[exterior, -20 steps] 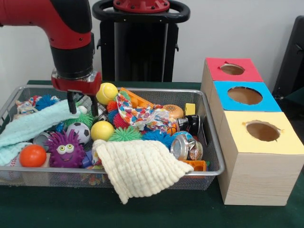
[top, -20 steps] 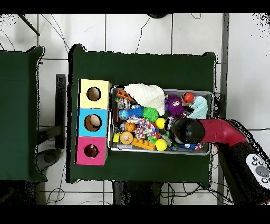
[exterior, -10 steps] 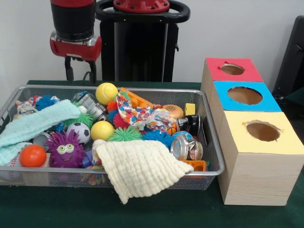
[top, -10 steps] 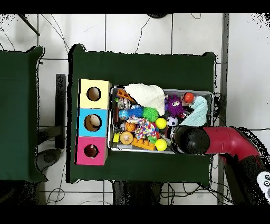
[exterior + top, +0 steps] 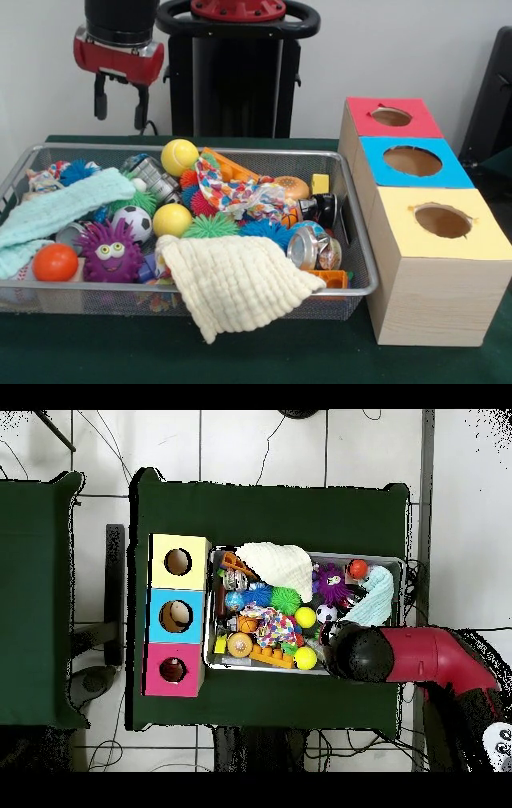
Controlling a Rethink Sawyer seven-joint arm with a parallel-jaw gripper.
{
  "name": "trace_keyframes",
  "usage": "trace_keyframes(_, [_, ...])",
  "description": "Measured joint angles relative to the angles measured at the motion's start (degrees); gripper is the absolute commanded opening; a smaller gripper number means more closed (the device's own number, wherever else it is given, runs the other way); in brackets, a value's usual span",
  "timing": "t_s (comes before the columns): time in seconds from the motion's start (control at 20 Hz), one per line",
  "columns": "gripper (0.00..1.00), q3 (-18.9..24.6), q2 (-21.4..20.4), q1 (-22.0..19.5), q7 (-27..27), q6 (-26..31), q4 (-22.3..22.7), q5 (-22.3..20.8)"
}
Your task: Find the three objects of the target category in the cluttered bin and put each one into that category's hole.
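Note:
My gripper (image 5: 120, 106) hangs open and empty, well above the far left corner of the wire bin (image 5: 272, 152). Below it lie a mint cloth (image 5: 56, 210), a silver can (image 5: 152, 176) and a yellow tennis ball (image 5: 179, 156). Further in the bin are a plain yellow ball (image 5: 172, 219), a soccer ball (image 5: 133, 222), an orange ball (image 5: 54, 262), a purple fuzzy toy (image 5: 110, 250), a patterned cloth (image 5: 232, 194), a second can (image 5: 312, 246) and a cream cloth (image 5: 236, 282) draped over the front rim. From overhead, the arm's wrist (image 5: 358, 654) covers the gripper at the bin's edge.
A wooden box beside the bin has a red hole (image 5: 391, 117), a blue hole (image 5: 413, 161) and a yellow hole (image 5: 442, 221). From overhead the box (image 5: 178, 616) lies left of the bin. Orange bricks (image 5: 234, 166) and spiky balls (image 5: 212, 226) fill the gaps in the bin.
My gripper rose out of the bin from beside the mint cloth, empty, and drew back toward the bin's far left edge. The bin's contents stayed where they were.

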Motion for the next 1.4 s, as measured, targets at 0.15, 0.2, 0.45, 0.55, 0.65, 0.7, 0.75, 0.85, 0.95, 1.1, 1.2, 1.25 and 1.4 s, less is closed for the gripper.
trace_keyframes(0.15, [1.0, -2.33, 0.96, 0.38, 0.08, -3.73, -0.13, 0.02])
trace_keyframes(0.2, [1.0, -2.9, 1.36, 0.31, 0.08, -5.18, -0.13, 0.05])
trace_keyframes(0.45, [1.0, -5.08, 3.81, -0.44, 0.08, -11.81, -0.12, 0.06])
trace_keyframes(0.55, [1.0, -5.48, 4.54, -0.82, 0.08, -13.42, -0.15, 0.08])
trace_keyframes(0.65, [1.0, -5.99, 5.59, -1.5, 0.08, -15.43, -0.17, 0.09])
trace_keyframes(0.7, [1.0, -6.22, 6.02, -1.76, 0.08, -16.06, -0.16, 0.07])
trace_keyframes(0.75, [1.0, -6.88, 6.97, -2.18, 0.08, -17.14, -0.18, 0.08])
trace_keyframes(0.85, [1.0, -7.46, 7.7, -2.34, 0.08, -17.47, -0.21, 0.07])
trace_keyframes(0.95, [1.0, -8.26, 8.72, -2.38, 0.08, -17.51, -0.32, 0.05])
trace_keyframes(1.1, [1.0, -9.31, 10.67, -2.28, 0.08, -17.52, -0.96, 0.05])
trace_keyframes(1.2, [1.0, -9.51, 11.42, -2.23, 0.08, -17.52, -1.38, 0.06])
trace_keyframes(1.25, [1.0, -9.67, 12.06, -2.19, 0.08, -17.52, -1.75, 0.06])
trace_keyframes(1.4, [1.0, -10.13, 14.29, -2.1, 0.08, -17.53, -3.01, 0.07])
